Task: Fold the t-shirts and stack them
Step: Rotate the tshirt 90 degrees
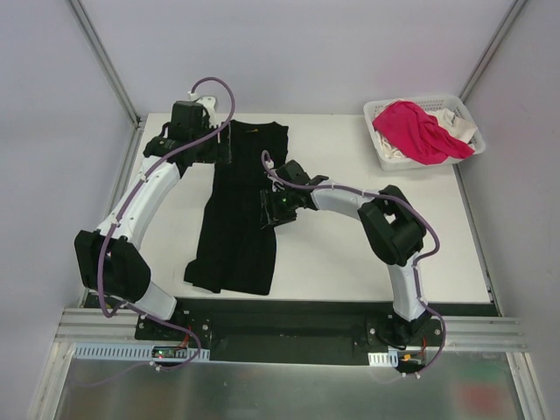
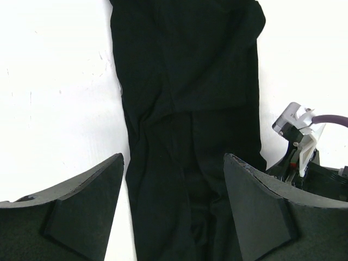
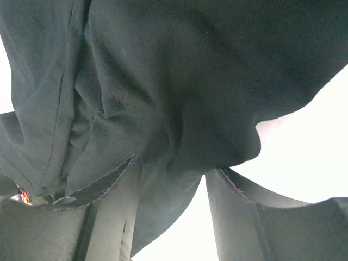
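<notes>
Grey walls [image 1: 306, 44] around a white desk [image 1: 367, 254]. Left of centre, black t-shirt [image 1: 241, 219] laid flat as a long narrow strip, running from the far edge toward the near edge. Left claw [image 1: 219, 147] at the strip's far left corner, above the cloth, fingers [image 2: 81, 206] wide apart, only the shirt lying below between them. Right claw [image 1: 271, 210] at the strip's right edge, about midway along; half spread, with a bunched fold of black cloth between the fingers [image 3: 244, 217]; gripped or merely straddled, cannot tell. At the far right corner, white lattice basket [image 1: 385, 156] holding pink t-shirt [image 1: 420, 131] over white t-shirt [image 1: 461, 127], well apart from the black one.
</notes>
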Robot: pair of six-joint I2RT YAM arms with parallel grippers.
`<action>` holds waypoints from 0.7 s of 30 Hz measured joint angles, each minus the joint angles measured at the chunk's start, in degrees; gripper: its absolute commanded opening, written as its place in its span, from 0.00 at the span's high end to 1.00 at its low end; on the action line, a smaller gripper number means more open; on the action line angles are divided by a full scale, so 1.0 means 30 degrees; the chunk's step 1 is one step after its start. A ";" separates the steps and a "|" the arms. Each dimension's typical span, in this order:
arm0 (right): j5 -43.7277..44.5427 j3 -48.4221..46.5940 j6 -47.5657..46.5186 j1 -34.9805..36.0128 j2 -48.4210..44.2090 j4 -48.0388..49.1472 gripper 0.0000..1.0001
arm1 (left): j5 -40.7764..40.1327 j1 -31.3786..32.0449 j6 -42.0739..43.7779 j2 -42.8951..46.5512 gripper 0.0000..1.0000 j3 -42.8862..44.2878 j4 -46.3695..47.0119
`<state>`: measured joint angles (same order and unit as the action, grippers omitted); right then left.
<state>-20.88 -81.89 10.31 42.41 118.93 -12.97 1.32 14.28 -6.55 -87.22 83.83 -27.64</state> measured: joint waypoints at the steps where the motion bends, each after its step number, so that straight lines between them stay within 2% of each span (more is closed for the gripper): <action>1: -0.0022 -0.0022 0.0007 0.0000 0.0022 0.0007 0.48 | 0.0015 0.0000 0.0000 -0.0044 0.27 0.0000 0.0000; 4: 0.0015 -0.0022 -0.0007 0.0000 0.0022 0.0000 0.52 | 0.0058 0.0000 0.0000 -0.0233 0.27 0.0000 0.0000; 8: 0.0226 0.0219 -0.0080 -0.0153 0.0022 0.0204 0.81 | 0.0051 0.0000 0.0000 -0.0321 0.27 -0.0146 -0.0015; 11: 0.0291 0.1056 0.0197 -0.0576 -0.0189 0.0903 0.89 | 0.0044 0.0000 0.0000 -0.0321 0.27 -0.0182 -0.0007; 21: 0.0335 0.3847 0.0933 -0.2135 -0.1734 0.2557 0.93 | 0.0000 0.0000 0.0022 -0.0321 0.27 -0.0364 -0.0015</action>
<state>-19.88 -70.35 13.10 36.01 113.73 -5.30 1.32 14.28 -6.48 -88.18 82.74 -27.68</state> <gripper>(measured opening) 0.077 0.731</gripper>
